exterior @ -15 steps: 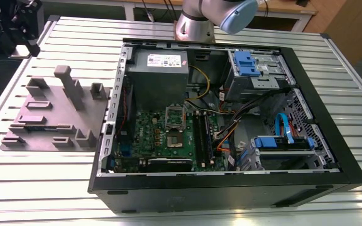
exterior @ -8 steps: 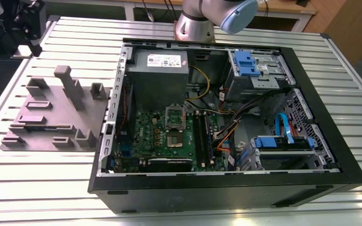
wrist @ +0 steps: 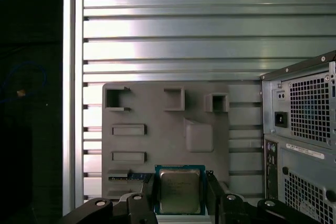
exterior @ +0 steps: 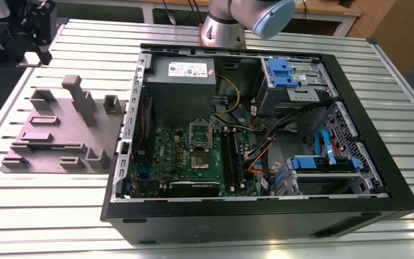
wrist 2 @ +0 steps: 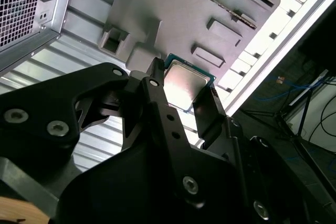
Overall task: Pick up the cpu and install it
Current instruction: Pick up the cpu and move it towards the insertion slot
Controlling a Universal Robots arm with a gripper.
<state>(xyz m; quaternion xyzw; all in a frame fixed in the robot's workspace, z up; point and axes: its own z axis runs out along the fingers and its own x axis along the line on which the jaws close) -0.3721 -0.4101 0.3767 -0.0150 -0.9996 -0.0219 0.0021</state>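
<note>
The cpu (wrist: 179,191), a small square chip with a shiny metal top, sits between the two black fingers of my gripper (wrist: 179,178), which is shut on its edges. In both wrist views it hangs in the air above the grey plastic tray (wrist: 157,111); the second wrist view has the cpu (wrist 2: 185,83) in the gripper (wrist 2: 184,80) over the tray (wrist 2: 173,14). In the exterior view the gripper (exterior: 37,53) is high at the far left, beyond the tray (exterior: 56,135). The green motherboard (exterior: 171,148) lies in the open computer case, its metal-framed socket (exterior: 200,154) uncovered.
The black case (exterior: 379,178) lies on its side on the slatted aluminium table (exterior: 20,216), with the power supply (exterior: 181,81), cables and blue drive brackets (exterior: 279,73) inside. The arm's base (exterior: 225,27) stands behind the case. The case's rear panel (wrist: 304,129) is beside the tray.
</note>
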